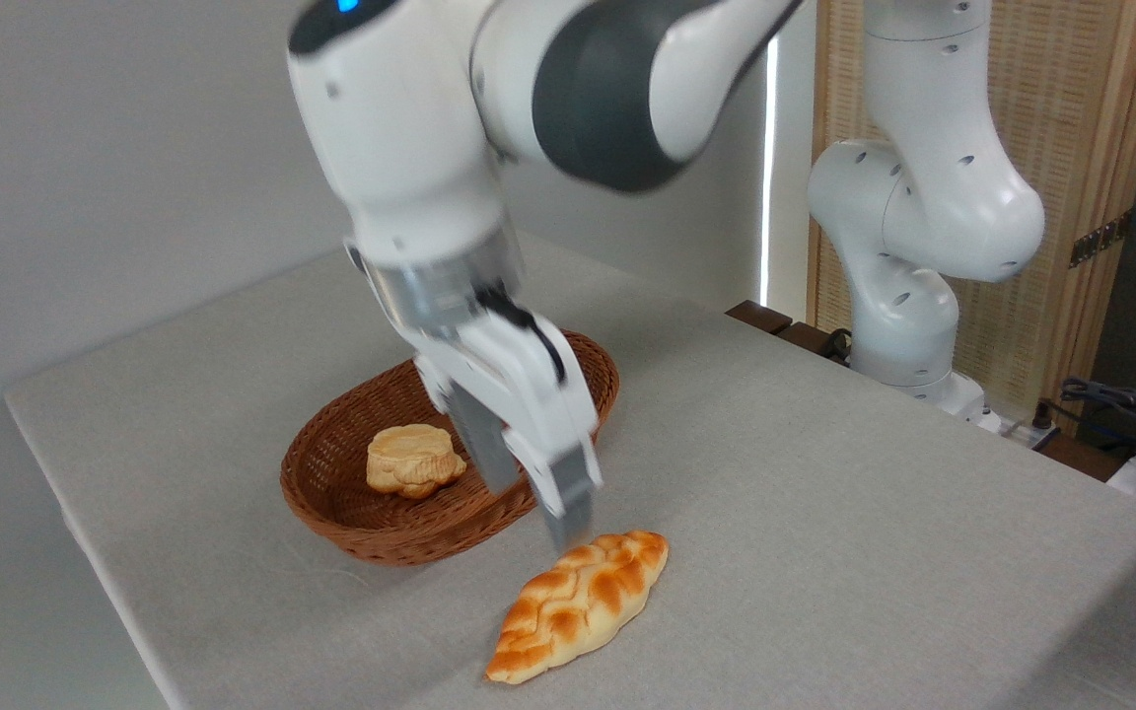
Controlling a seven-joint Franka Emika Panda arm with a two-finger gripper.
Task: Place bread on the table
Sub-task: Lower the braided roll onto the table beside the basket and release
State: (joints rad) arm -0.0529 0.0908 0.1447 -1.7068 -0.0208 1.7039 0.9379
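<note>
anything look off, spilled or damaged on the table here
Nothing stands out. The golden braided loaf lies flat and whole on the light grey cloth table, outside the brown wicker basket, which sits upright holding a pale ruffled bun. The gripper is motion-blurred.

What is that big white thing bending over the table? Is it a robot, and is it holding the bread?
Yes, it is a robot arm. It is white and grey, with joints a bit like an elbow, and its foot stands at the far right of the table. There is just one picture, taken by a camera that stands still and looks down at the table from the front.

At the end of the arm is the gripper, a hand with two fingers. The fingers are apart and hold nothing.

The long braided bread lies on the grey cloth, just below the gripper. Behind it is a brown wicker basket with a small pale bun inside. The arm looks a little blurry, so it is probably moving.
</note>
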